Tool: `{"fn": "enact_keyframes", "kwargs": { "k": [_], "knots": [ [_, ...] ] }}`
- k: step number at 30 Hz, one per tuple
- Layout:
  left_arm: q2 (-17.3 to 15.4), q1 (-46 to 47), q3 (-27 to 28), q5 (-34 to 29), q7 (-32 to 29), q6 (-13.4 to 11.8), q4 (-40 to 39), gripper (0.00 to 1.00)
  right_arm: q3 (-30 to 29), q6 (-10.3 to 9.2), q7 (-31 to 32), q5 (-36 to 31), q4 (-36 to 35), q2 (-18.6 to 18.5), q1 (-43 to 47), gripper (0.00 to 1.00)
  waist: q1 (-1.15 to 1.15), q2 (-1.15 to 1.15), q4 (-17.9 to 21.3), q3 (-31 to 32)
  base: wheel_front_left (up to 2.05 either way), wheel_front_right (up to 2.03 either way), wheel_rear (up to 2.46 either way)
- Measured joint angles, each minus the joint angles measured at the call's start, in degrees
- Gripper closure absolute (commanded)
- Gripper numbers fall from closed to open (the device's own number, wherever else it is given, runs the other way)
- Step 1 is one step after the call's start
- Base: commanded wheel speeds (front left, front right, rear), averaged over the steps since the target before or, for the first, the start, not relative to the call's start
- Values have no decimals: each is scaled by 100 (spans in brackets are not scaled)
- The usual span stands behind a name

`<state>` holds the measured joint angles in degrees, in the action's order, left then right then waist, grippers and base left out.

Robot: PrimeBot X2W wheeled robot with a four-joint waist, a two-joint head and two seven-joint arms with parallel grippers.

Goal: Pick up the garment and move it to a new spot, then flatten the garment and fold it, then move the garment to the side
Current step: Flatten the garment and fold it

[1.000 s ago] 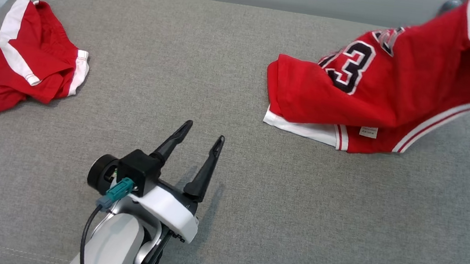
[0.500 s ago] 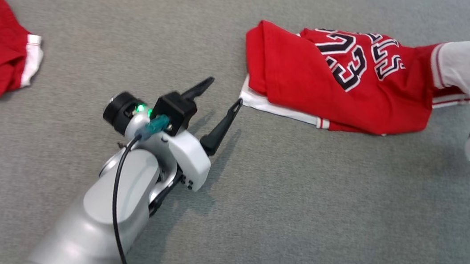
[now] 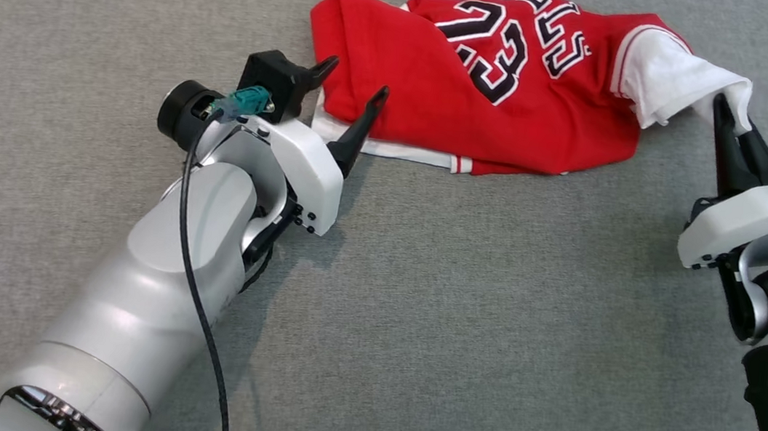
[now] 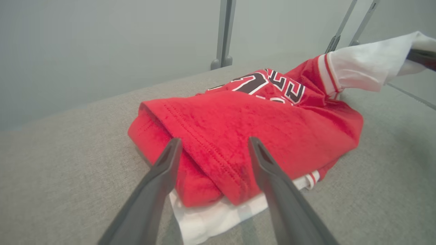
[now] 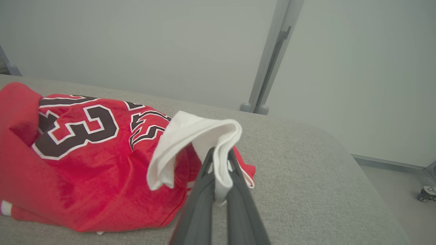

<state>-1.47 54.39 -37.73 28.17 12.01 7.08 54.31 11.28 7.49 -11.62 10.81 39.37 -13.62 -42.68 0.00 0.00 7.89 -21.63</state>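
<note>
Crumpled red fleecy jersey point(image 3: 445, 76) lay on the grey woven surface point(image 3: 491, 295). Right hand point(image 3: 727, 110) was pinched tight onto its white sleeve point(image 3: 673, 71), while left hand point(image 3: 356, 76) gaped wide at the opposite end, holding nothing.

From the head we look down on the left gripper point(image 3: 356, 77) and right gripper point(image 3: 721, 103). Our wrist cameras sit behind them, low and close, facing the garment point(image 3: 402, 64) at their tips; all three views share it.

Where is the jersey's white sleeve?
Head view, upper right: the white sleeve is at the right end of the red jersey, pinched in the right gripper, jaws shut.
</note>
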Motion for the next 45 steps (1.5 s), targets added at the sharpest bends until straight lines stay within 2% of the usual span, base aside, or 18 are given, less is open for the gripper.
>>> {"fn": "enact_keyframes", "kwargs": {
  "k": [1,3,4,6,9,10,15,16,17,18,27,28,30,31,32,35,41,45],
  "knots": [
    [-1,48,-20,21,-44,0,102,0,20,0,-24,1,13,44,-19,100,0,0,41,-22,0,0,0],
    [1,102,-20,149,-87,-4,298,12,53,0,-63,9,22,126,-50,100,0,0,120,-65,0,0,0],
    [-3,108,-40,221,-99,-4,358,23,60,0,-91,22,26,162,-55,100,0,0,151,-86,0,0,0],
    [-10,108,-111,416,-148,-2,390,52,79,0,-103,26,37,207,-75,100,0,0,196,-129,0,0,0],
    [1,105,-256,691,-147,-1,376,76,100,0,-160,73,47,230,-154,100,0,0,224,-184,0,0,0],
    [-1,105,-302,781,-156,0,375,75,103,0,-162,81,48,230,-177,100,0,0,227,-197,0,0,0],
    [-2,109,-530,967,-204,0,516,50,189,0,-205,98,126,247,-240,100,0,0,236,-236,0,0,0],
    [-3,109,-536,980,-182,0,568,27,205,0,-208,116,143,255,-266,100,0,0,242,-241,0,0,0],
    [-8,111,-552,995,-167,0,604,7,216,0,-211,133,153,264,-284,100,0,0,248,-244,0,0,0],
    [-11,113,-568,1016,-111,0,632,0,225,0,-212,136,169,268,-293,100,0,0,253,-244,0,0,0],
    [-11,125,-811,1436,-20,0,560,0,355,0,-255,188,257,298,-370,100,0,0,297,-221,0,0,0],
    [-8,126,-866,1571,-20,0,514,2,388,0,-256,215,269,307,-379,100,0,0,312,-215,0,0,0],
    [-10,125,-905,1719,-20,0,504,22,403,0,-261,247,308,308,-379,100,0,0,327,-203,0,0,0],
    [-13,126,-944,1761,-22,0,506,22,414,0,-261,247,333,309,-379,100,0,0,336,-195,0,0,0],
    [-13,125,-959,1813,-22,0,502,35,422,0,-261,248,354,311,-379,100,0,0,345,-188,0,0,0],
    [-9,126,-1017,1975,-22,0,487,100,428,0,-261,291,363,308,-379,100,0,0,353,-174,0,0,0],
    [-4,180,-1054,2152,166,0,374,100,424,0,-261,342,263,278,-378,100,0,0,292,-133,0,0,0],
    [-118,411,-698,2124,222,0,138,100,380,0,-263,371,134,208,-378,100,0,0,180,-38,0,0,0]
  ]
}}
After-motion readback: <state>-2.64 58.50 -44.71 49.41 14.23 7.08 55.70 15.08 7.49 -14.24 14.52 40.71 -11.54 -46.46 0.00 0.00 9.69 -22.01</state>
